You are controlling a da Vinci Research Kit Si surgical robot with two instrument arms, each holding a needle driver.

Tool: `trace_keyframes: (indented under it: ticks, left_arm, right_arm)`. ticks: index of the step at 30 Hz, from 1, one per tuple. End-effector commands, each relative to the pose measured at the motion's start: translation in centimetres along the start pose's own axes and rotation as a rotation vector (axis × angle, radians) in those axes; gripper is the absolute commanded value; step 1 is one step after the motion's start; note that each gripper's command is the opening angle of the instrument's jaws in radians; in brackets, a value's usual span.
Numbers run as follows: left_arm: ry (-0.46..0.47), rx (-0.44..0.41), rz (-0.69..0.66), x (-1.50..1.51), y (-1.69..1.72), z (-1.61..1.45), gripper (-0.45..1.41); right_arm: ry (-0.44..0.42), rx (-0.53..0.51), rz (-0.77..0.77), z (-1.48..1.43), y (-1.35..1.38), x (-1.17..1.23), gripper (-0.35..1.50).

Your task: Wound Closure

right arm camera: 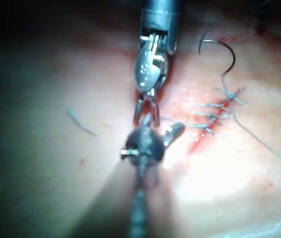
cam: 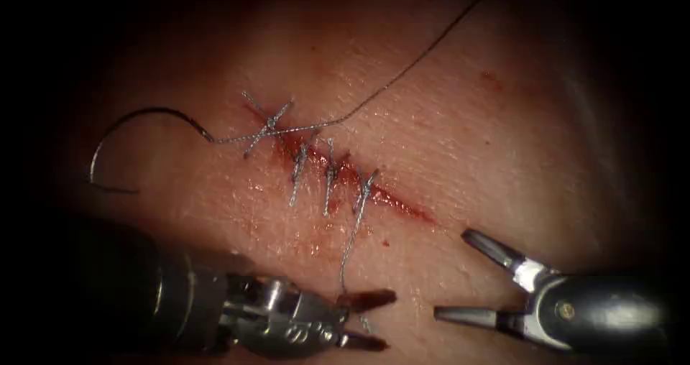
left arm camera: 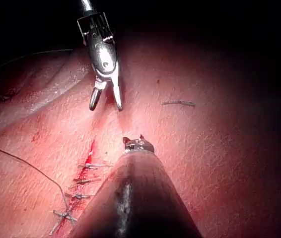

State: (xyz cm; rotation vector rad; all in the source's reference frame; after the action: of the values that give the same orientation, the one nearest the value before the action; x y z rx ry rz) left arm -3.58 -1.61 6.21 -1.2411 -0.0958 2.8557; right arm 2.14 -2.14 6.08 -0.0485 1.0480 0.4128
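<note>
The cut [cam: 402,205] runs from upper left to lower right across the tissue [cam: 503,142], with several stitches [cam: 329,172] over its upper part. The curved needle [cam: 118,131] lies free on the tissue left of the cut, held by neither tool. Its thread [cam: 402,70] crosses the top knot and leads off to the upper right. My left tool [cam: 388,320] is below the cut, jaws open around the long tail [cam: 352,239] of the lowest stitch. My right tool [cam: 453,273] is open and holds nothing, right of the left tool. The needle [right arm camera: 227,57] also shows in the right wrist view.
A short cut piece of thread [left arm camera: 177,103] lies loose on the tissue away from the cut. Red fluid stains the tissue around the stitches [left arm camera: 81,182]. The right tool [left arm camera: 105,105] hangs open beyond my left tool's tip [left arm camera: 138,144].
</note>
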Motion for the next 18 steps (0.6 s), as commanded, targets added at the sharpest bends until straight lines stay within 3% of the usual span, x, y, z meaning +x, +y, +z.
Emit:
trace_keyframes:
  ticks: [1, 11, 18]
  left_arm:
    - [0.002, -0.004, 0.000, -0.01, 0.04, 0.06, -0.42]
    - [0.041, 0.031, -0.012, 0.07, -0.24, -0.39, -0.45]
    - [0.090, 0.064, -0.047, 0.17, -0.50, -0.58, -0.45]
  right_arm:
    - [0.001, 0.003, 0.003, 0.05, -0.09, -0.03, 1.30]
    - [0.019, 0.021, -0.071, 0.13, -0.02, -0.11, 1.28]
    - [0.070, 0.029, -0.248, 0.53, 0.02, -0.29, 1.28]
